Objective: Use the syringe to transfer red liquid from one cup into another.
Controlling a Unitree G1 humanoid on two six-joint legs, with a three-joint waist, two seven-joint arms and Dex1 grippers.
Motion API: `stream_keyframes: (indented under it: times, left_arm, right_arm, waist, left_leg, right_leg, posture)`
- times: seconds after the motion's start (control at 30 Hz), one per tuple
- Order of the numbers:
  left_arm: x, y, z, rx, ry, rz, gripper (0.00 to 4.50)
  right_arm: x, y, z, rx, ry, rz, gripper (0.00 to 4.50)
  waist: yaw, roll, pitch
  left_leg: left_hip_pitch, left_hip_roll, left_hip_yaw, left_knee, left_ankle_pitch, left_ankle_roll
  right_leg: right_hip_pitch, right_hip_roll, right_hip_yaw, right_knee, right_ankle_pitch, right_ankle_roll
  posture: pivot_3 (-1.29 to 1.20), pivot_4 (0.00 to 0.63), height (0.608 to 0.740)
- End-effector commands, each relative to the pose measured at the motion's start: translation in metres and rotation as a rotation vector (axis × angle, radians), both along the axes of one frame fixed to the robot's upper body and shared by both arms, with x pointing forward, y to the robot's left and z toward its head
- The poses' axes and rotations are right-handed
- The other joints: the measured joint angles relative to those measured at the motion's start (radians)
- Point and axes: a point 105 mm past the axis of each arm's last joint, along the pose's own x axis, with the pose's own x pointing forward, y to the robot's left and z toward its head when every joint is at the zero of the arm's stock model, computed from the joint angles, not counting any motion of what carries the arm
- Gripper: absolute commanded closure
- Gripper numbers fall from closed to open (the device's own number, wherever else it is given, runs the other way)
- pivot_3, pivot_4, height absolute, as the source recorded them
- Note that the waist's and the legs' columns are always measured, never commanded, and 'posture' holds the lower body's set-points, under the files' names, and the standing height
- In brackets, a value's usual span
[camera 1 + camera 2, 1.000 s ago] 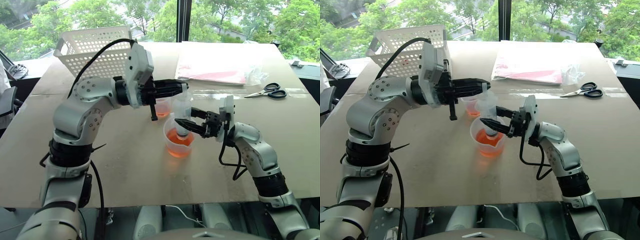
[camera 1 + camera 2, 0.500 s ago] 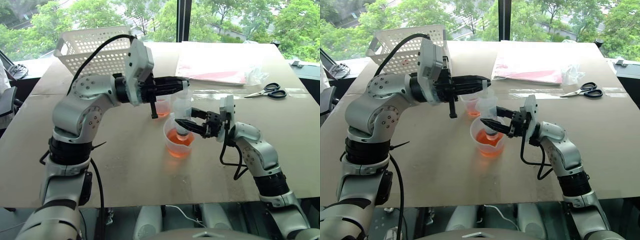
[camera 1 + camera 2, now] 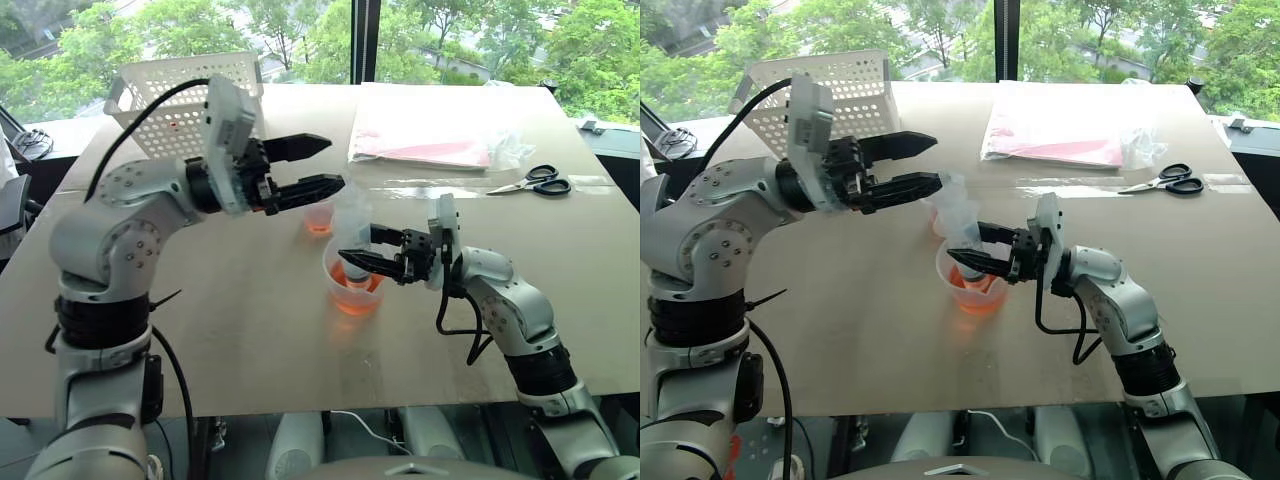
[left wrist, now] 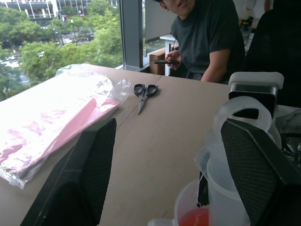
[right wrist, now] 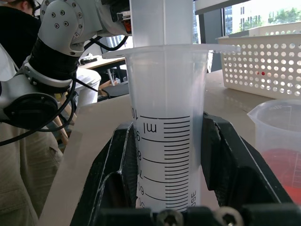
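From the head camera, my left gripper (image 3: 312, 167) has just let go of the plunger and drawn back, fingers spread. My right gripper (image 3: 362, 262) stays clamped on the large clear graduated plastic syringe (image 3: 962, 222), upright in the wide clear spouted beaker (image 3: 352, 292) of orange-red liquid (image 3: 352, 300). Its wrist view shows the barrel between the fingers (image 5: 115, 179). I judge the draw finished.

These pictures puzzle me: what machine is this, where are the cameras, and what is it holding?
It is a two-armed humanoid robot at a table. Two pictures come from cameras in its head, two from its wrists. The right gripper is shut on a clear syringe, standing upright in a spouted beaker of red liquid. The left gripper is open, holding nothing. Also there: a smaller cup, a white basket, scissors and a plastic bag. A person sits beyond.
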Motion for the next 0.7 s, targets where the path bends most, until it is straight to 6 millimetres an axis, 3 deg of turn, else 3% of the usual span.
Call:
stream_keyframes:
  times: [0.03, 0.3, 0.7]
  left_arm:
    - [-0.017, 0.003, 0.002, -0.007, 0.017, -0.006, 1.24]
    - [-0.026, 0.001, -0.02, -0.024, 0.064, 0.034, 1.24]
    - [-0.031, -0.007, -0.015, -0.062, 0.076, 0.001, 1.24]
  right_arm:
    - [-0.004, 0.002, 0.02, 0.043, -0.045, 0.011, 3.06]
    - [0.007, 0.0, 0.025, 0.033, -0.072, -0.049, 3.06]
    - [0.002, -0.002, 0.05, 0.116, -0.087, -0.025, 3.06]
  waist:
    - [0.003, 0.0, 0.0]
    - [0.006, 0.0, 0.0]
    - [0.006, 0.0, 0.0]
  left_leg:
    - [0.0, 0.0, 0.0, 0.0, 0.0, 0.0]
    - [0.0, -0.001, 0.0, 0.001, 0.0, 0.0]
    - [0.0, -0.001, 0.0, 0.0, 0.0, 0.0]
  right_leg:
    - [0.0, 0.0, -0.001, 0.0, 0.0, 0.0]
    - [0.001, -0.001, -0.001, 0.0, 0.0, 0.0]
    - [0.001, -0.001, -0.001, 0.0, 0.0, 0.0]
  posture:
    - [0.0, 0.15, 0.74]
    - [0.0, 0.15, 0.74]
    - [0.0, 0.15, 0.74]
